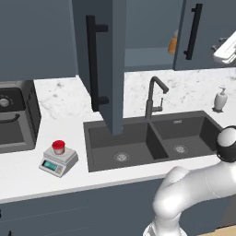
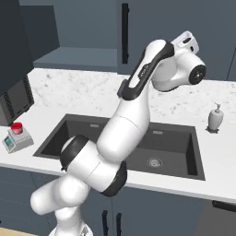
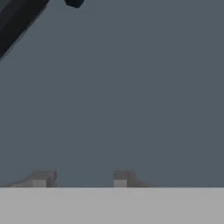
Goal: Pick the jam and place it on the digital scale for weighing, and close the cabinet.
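My tool (image 3: 79, 178) is open, empty, fingertips facing the cabinet door (image 3: 131, 96).

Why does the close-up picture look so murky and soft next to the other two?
Hand view: the cabinet door sits right against the lens, so it reads as flat, dim, blurred grey. Left base view: even light, the jam sharp on the digital scale. Right base view: equally crisp.

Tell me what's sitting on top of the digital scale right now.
The jam stands upright on the digital scale, covering only part of the square plate; what's beneath the jar is hidden.
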